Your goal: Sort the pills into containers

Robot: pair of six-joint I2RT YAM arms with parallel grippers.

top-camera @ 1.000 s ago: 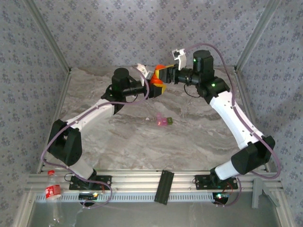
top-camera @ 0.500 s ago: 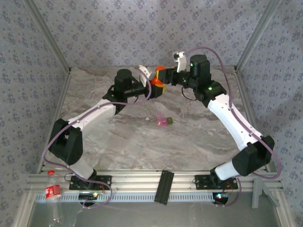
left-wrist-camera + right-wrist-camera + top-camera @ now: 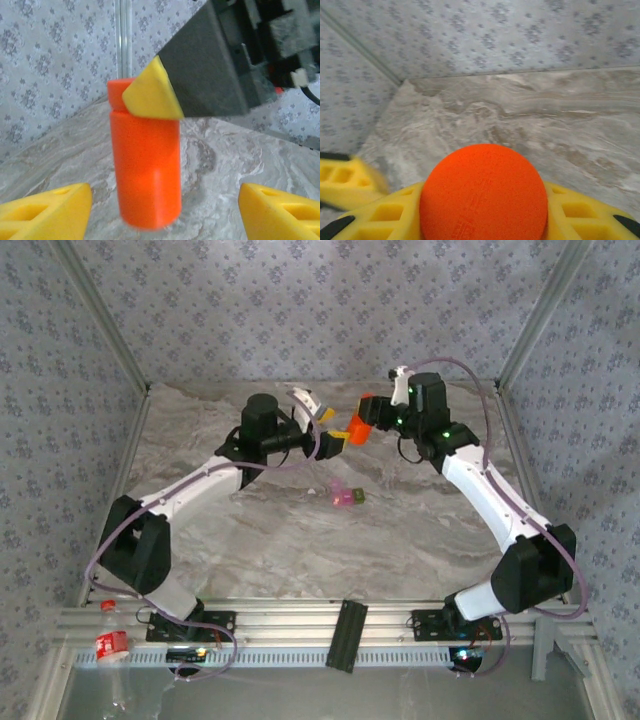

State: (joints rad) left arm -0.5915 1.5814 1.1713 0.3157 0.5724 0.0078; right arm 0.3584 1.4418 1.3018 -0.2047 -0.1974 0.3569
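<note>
Bench (image 3: 260, 530), marbled, with both arms raised over its far half. Right tool (image 3: 356, 427) is closed on an orange bottle (image 3: 145, 170) and holds it clear of the bench, one yellow pad pressed on each side of it. Left tool (image 3: 325, 423), just left of the bottle, stands wide open. Its two yellow fingers (image 3: 45, 212) flank the bottle with a gap on either side and grip nothing. Containers (image 3: 345, 497), a joined pink and green pair, lie on the bench well nearer the arm bases than the bottle, and neither tool touches them. Whether any pills lie in them is too small to tell.

Step in hand, as judged: handling the bottle between the two tools, ahead of any sorting. The bottle looks closed, with a narrower section at one end that may be a cap. The next move probably calls for the left tool to stay clear while the right tool carries the bottle away to the right. The bottle must then be lowered to the bench and released.
</note>
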